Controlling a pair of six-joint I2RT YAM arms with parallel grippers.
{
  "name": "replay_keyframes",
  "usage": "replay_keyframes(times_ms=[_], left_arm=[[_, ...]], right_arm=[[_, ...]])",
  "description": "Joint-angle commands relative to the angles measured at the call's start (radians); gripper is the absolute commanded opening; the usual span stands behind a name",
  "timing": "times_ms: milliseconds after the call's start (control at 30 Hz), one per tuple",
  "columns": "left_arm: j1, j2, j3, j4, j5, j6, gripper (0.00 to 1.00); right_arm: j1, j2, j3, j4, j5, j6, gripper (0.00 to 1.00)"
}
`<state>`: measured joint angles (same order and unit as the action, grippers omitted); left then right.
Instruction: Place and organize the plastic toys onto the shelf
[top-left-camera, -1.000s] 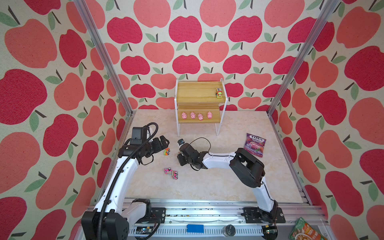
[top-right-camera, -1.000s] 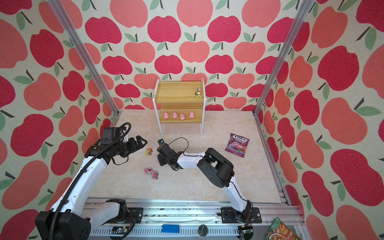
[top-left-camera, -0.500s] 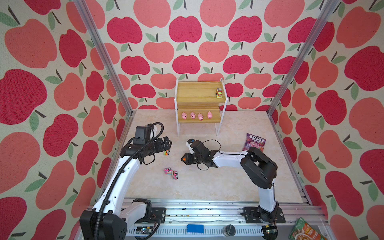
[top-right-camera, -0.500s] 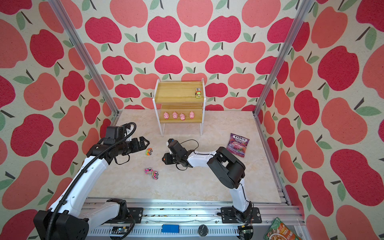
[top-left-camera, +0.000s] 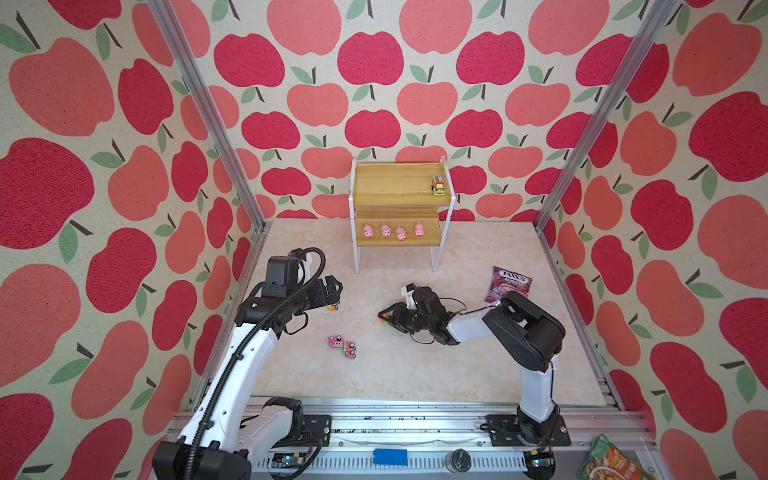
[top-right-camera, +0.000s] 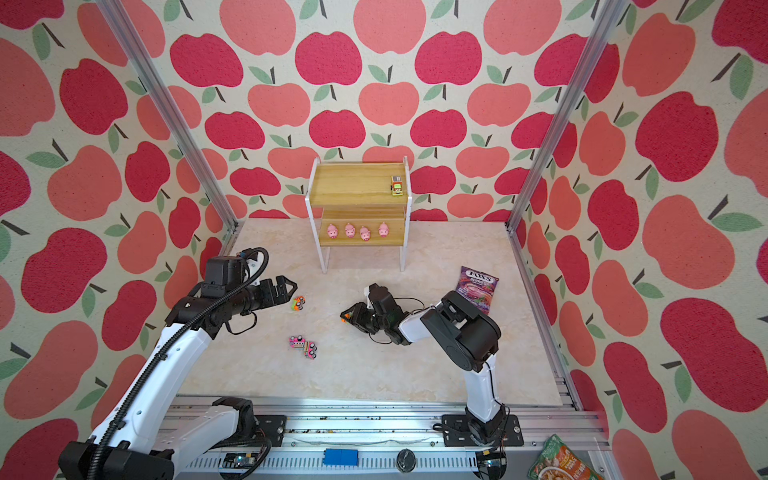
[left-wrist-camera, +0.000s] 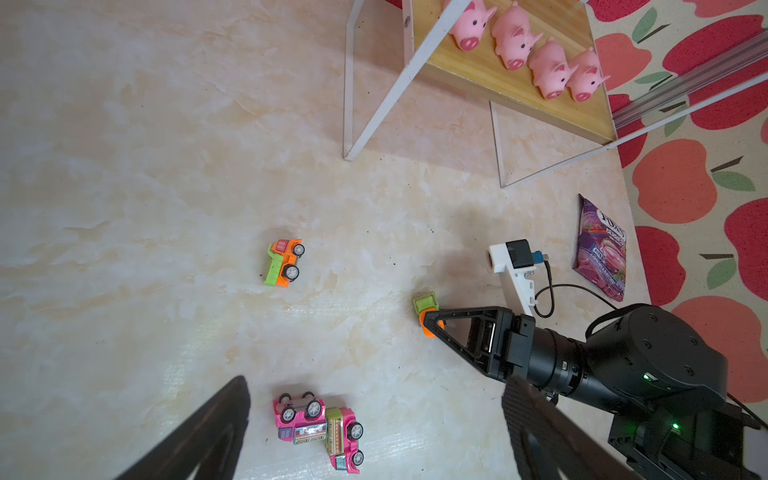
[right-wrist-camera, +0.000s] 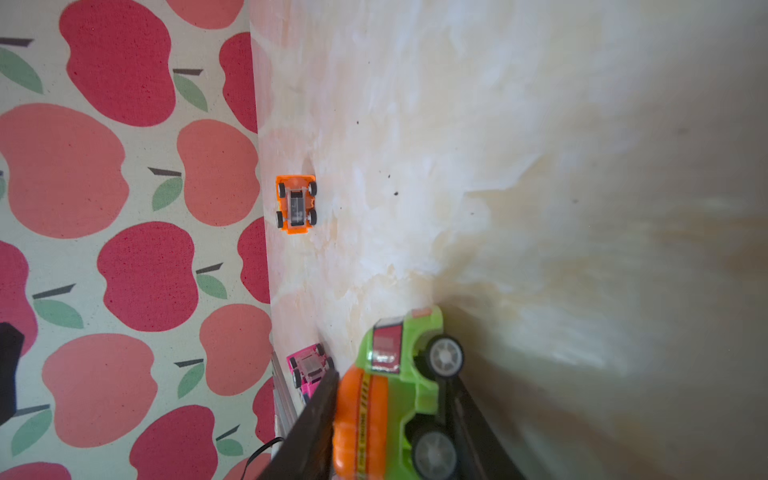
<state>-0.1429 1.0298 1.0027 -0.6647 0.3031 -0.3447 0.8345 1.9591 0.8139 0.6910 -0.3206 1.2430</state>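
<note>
**Item 1. Right gripper (top-left-camera: 384, 318).** Clamped on the green-cab truck (right-wrist-camera: 399, 386), with one jaw on its orange flank and the other on its wheel side. I cannot tell whether the wheels are clear of the table (top-left-camera: 415, 374).
- Arm: the forearm is low and nearly level, pointing to 9 o'clock. The elbow is folded high beside the candy bag (top-left-camera: 508, 286).
- Handling note: the toy looks small and slick, so grip it firmly and lift straight up before swinging. Carry it to the shelf (top-left-camera: 395, 195) at 12 o'clock. Set it wheels-down on the top board, on the 9 o'clock side of the parked truck (top-left-camera: 438, 185).

**Item 2. Left gripper (top-left-camera: 334, 291), at 9 o'clock.** The jaws are spread wide and empty, near the orange truck (top-left-camera: 331, 308), which lies on its side. The arm reaches out from the rail with the wrist tilted about halfway down.

**Item 3. Two pink trucks (top-left-camera: 343, 347), at 8 o'clock.** They are touching each other on the table.

**Item 4. Four pigs (top-left-camera: 392, 231).** They sit in a row on the shelf's lower board.
</note>
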Motion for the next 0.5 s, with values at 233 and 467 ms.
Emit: replay_keyframes(times_ms=[233,467], left_arm=[[-0.01,-0.032,-0.023,0.016,0.005,0.02,0.97],[-0.021,-0.036,-0.028,0.013,-0.012,0.03,0.97]], right_arm=[[-0.068,-0.141,-0.191,-0.027,0.173,0.127,0.59],[-0.085,-0.29,-0.078,-0.37,0.249,-0.262,0.62]])
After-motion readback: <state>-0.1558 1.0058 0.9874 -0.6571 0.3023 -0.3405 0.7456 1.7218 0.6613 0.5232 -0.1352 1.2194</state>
